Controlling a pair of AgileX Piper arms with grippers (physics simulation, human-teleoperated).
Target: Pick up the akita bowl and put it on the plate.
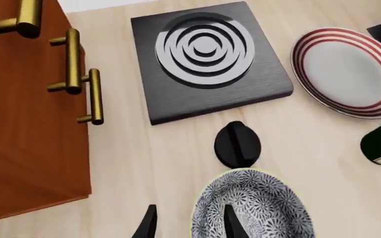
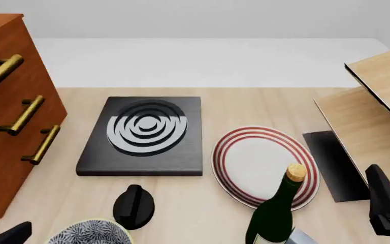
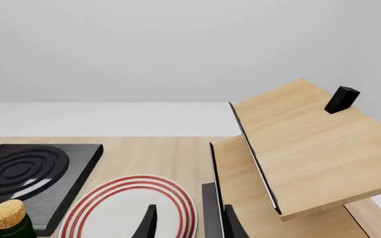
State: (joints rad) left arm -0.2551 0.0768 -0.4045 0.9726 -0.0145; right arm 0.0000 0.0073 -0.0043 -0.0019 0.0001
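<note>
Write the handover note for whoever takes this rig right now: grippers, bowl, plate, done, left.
Left gripper: open, both fingers still short of the bowl, to its left; not closed.
Right gripper: open and empty, by the wooden rack, to the right of the plate.
Bowl: on the table at the near edge, just in front of the black knob.
Plate: bare, mid-table, with a bottle standing before it.
Done: nothing yet. Left: approach, grip, lift, clear the bottle, set down on plate.

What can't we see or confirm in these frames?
- Bowl: near half cut off by the frame edge in left wrist and front views.
- Left pincer: only fingertips show, short of the bowl; exact gap unclear.
- Right pincer: tips only, right wrist view.
- Bottle: base cut off in front view; it covers part of the plate rim.
</note>
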